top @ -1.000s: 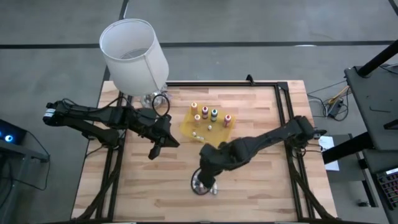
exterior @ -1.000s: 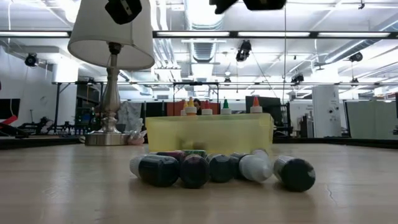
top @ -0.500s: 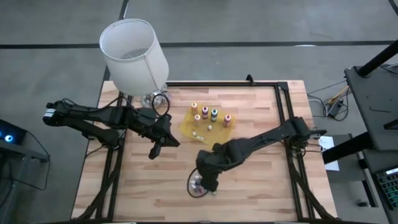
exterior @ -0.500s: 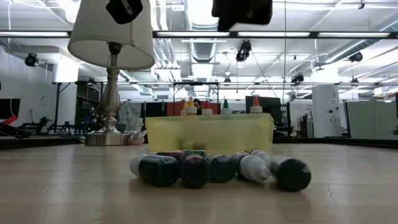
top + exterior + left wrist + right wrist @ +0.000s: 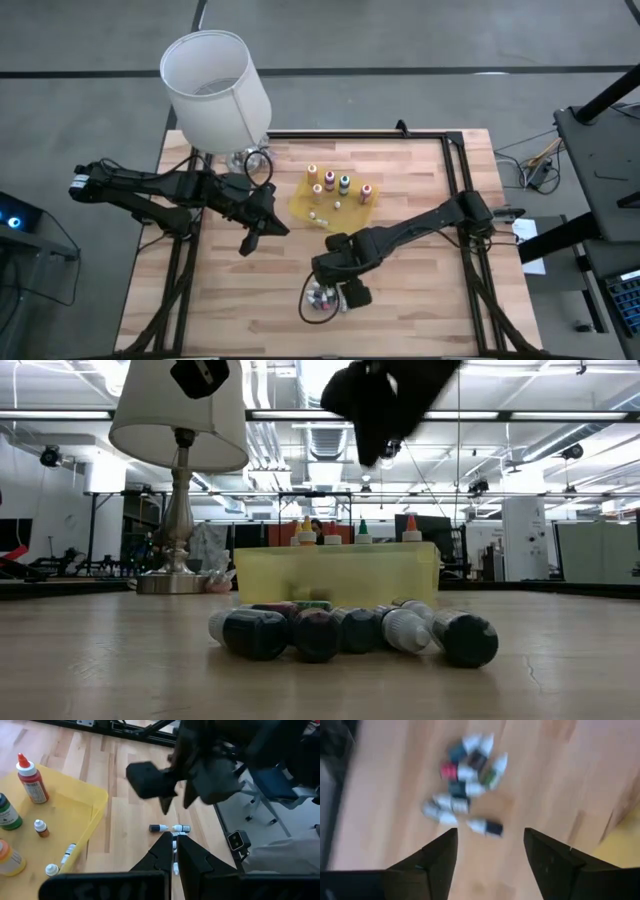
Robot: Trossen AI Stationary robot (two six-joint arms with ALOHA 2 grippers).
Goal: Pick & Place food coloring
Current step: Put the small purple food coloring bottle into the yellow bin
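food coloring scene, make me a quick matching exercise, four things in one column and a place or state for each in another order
Things:
1. lamp
2. yellow tray
3. pile of small vials
4. left gripper

Places or states:
A. lying on the bare wood at the near side of the table, under the right gripper
B. fingers shut, hovering beside the tray, holding nothing
C. standing at the table's far left corner
D. mid-table, with squeeze bottles standing upright in it

Pairs: 1-C, 2-D, 3-A, 4-B
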